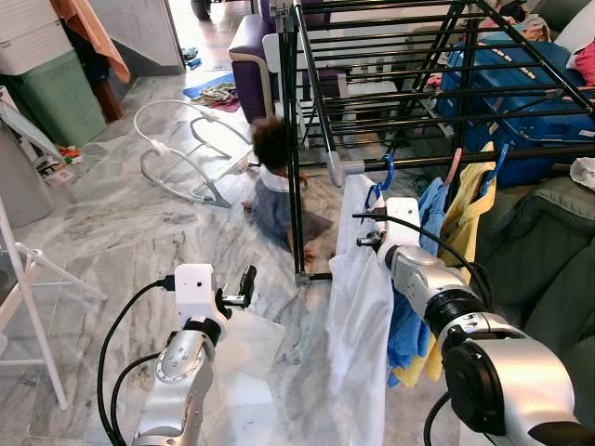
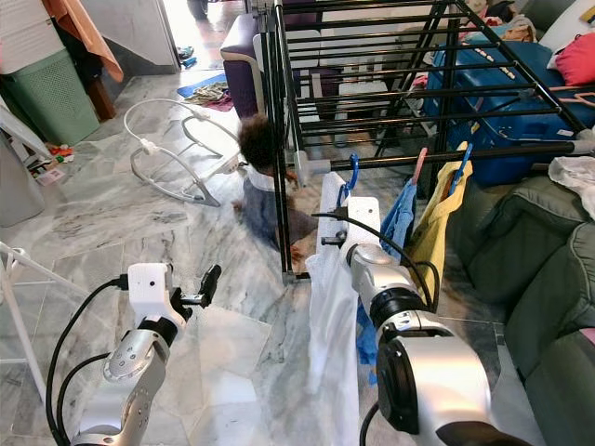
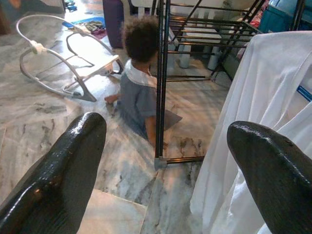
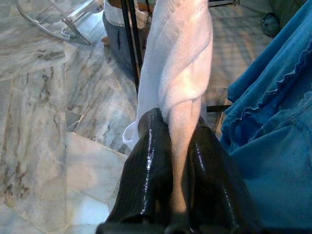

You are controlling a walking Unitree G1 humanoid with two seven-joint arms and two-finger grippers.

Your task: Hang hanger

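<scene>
The right gripper [image 4: 178,146] has its jaws closed on a fold of the white garment [image 1: 358,316], which hangs long and straight down from a blue hanger [image 1: 379,186] hooked on the drying rack [image 1: 418,84] front rail. Blue and yellow clothes [image 1: 456,223] hang just beside it. The left gripper [image 1: 244,286], jaws wide apart and empty, hovers over the marble floor [image 1: 121,232]. A child [image 1: 274,190] sits at the rack's leg.
</scene>
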